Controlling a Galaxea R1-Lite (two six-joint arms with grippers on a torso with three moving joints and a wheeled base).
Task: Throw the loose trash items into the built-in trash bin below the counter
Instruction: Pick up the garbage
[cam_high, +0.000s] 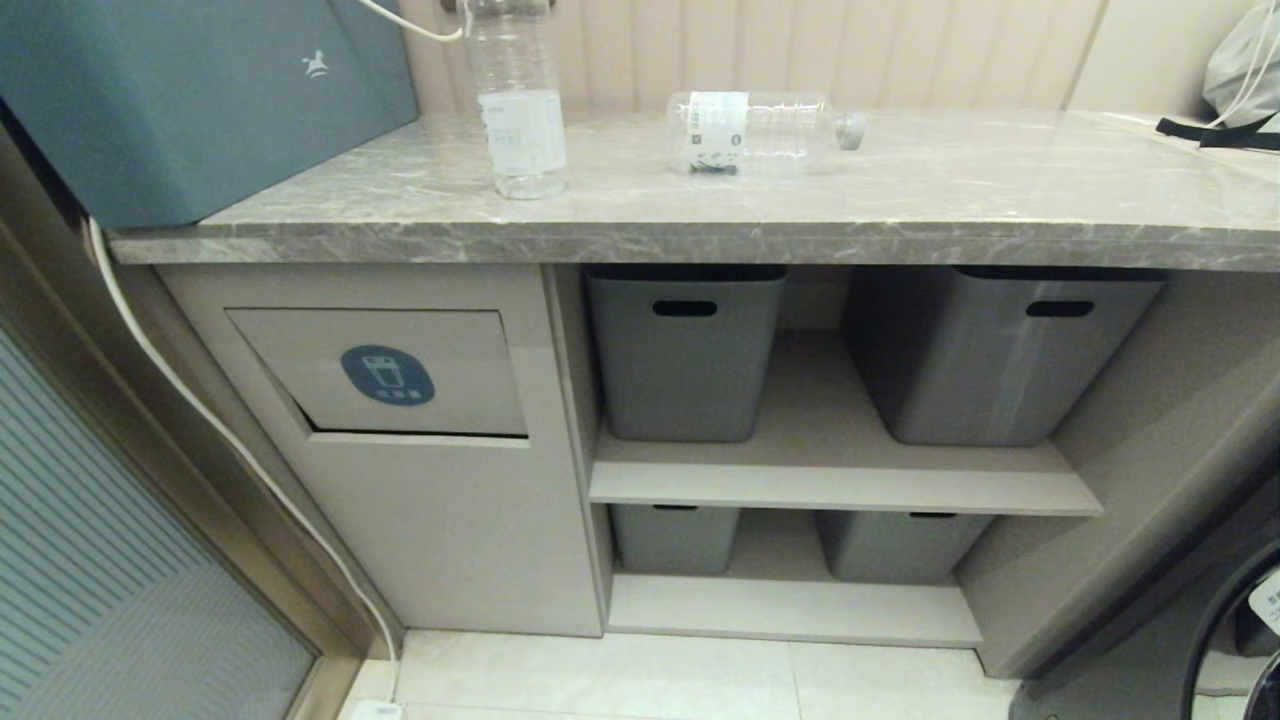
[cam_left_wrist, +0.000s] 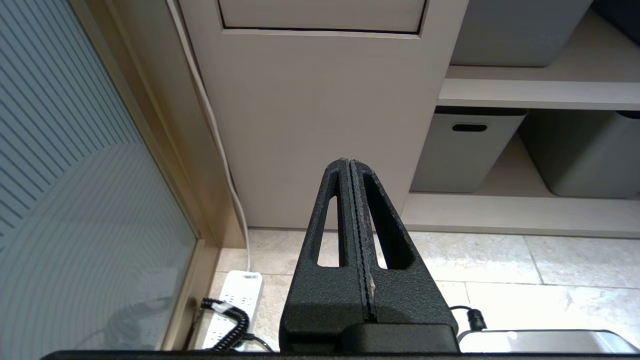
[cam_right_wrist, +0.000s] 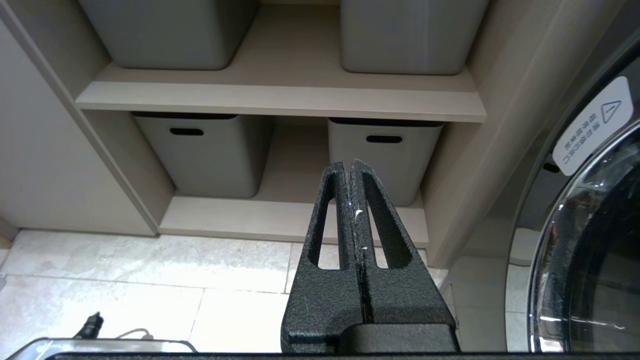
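While both grippers, left (cam_left_wrist: 350, 162) and right (cam_right_wrist: 350, 162), hang low with fingers pressed together, two bottles, one upright (cam_high: 515, 100) and one lying (cam_high: 760, 130), sit on the table.

On the counter (cam_high: 900, 200) one water bottle (cam_high: 515, 100) stands upright at the left, and a second bottle (cam_high: 760, 130) lies on its side to its right, farther back. A box (cam_high: 190, 100) sits at the counter's left end. Below it, the trash bin flap (cam_high: 385, 372) is set in the cabinet front; right of that, two shelves each carry what seem to be two tubs (cam_high: 685, 350).
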